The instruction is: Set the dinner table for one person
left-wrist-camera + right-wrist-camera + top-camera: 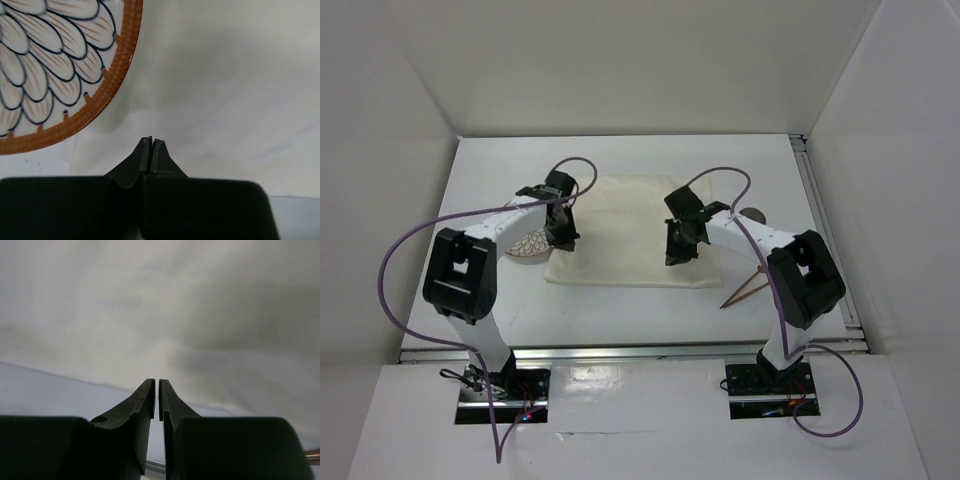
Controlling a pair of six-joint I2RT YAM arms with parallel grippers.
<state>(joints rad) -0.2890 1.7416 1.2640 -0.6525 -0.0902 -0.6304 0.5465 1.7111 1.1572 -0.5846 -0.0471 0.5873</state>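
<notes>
The dinner table is a white top with a metal rail. A cream cloth lies flat in its middle. A plate with an orange rim and a petal pattern sits at the cloth's left edge, partly under my left arm; it also shows in the left wrist view. My left gripper is shut and empty, low over the cloth's left edge. My right gripper is shut and empty over the right part of the cloth.
A pair of brown chopsticks lies on the table right of the cloth, near my right arm. A small round grey-brown object sits behind the right arm. White walls enclose the table on three sides.
</notes>
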